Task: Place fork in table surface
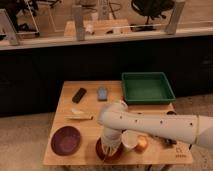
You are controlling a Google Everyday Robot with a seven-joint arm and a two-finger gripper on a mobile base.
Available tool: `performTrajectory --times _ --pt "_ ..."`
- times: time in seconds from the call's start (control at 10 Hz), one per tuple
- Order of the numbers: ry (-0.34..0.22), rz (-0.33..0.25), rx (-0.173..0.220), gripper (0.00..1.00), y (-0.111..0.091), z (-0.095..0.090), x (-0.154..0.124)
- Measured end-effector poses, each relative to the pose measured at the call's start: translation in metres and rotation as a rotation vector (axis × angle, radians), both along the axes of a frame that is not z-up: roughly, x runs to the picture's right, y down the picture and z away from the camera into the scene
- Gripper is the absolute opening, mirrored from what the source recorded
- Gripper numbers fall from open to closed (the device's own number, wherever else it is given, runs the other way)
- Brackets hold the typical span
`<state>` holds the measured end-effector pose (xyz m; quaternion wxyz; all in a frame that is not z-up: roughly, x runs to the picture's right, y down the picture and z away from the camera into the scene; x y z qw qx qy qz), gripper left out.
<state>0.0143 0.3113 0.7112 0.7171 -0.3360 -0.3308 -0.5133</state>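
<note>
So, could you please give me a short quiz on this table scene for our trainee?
1. True or false: the green tray lies at the table surface's near left corner.
2. What lies between the black object and the tray?
3. The gripper is down at: A) the tray B) the dark red bowl C) the black object.
Key: 1 false; 2 the blue object; 3 B.

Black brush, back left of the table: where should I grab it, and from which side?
Best bet: grip the black brush across its narrow middle, from straight above, since it lies flat and slanted with its long sides free. The gripper is down over the red bowl.
</note>
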Motion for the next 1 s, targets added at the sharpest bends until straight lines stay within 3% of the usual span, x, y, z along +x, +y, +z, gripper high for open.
performTrajectory --times 1.0 --pt "0.005 0.023 0.043 0.0 -0.034 -0.023 0.01"
